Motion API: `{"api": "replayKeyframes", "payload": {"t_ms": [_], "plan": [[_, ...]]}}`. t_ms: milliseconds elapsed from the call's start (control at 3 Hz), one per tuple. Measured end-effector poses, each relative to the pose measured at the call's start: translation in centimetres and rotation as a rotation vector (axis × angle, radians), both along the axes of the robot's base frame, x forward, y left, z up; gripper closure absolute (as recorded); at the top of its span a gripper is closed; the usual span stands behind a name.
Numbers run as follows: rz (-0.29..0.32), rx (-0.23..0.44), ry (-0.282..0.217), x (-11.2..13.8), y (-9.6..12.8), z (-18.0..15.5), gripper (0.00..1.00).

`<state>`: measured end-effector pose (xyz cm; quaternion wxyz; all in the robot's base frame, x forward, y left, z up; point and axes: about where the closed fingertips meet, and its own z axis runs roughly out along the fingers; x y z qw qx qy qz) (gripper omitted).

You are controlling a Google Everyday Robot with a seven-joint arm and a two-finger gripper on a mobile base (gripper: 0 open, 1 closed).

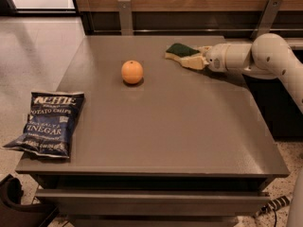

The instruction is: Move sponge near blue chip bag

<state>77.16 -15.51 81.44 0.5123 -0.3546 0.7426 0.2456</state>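
The small green-topped, yellow-based sponge (180, 50) lies near the far right corner of the brown desk (180, 126). The cream gripper (194, 60) is at it, though its hold cannot be told. The crinkled navy-blue chip bag (47, 123) sits at the near left edge, so the whole carry remains.

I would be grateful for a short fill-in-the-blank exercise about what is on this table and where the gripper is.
1. The sponge has a dark ____ top.
2. The round fruit on the table is ____ in colour.
3. The gripper is at the sponge, on the far side of the table from the blue chip bag; the number of things lying on the table is ____.

Missing words: green; orange; three.
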Motion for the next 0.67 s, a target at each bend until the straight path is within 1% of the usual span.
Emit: {"api": "replayKeyframes", "payload": {"t_ms": [667], "plan": [[0.000, 0.000, 0.000, 0.00, 0.01, 0.02, 1.00]]}}
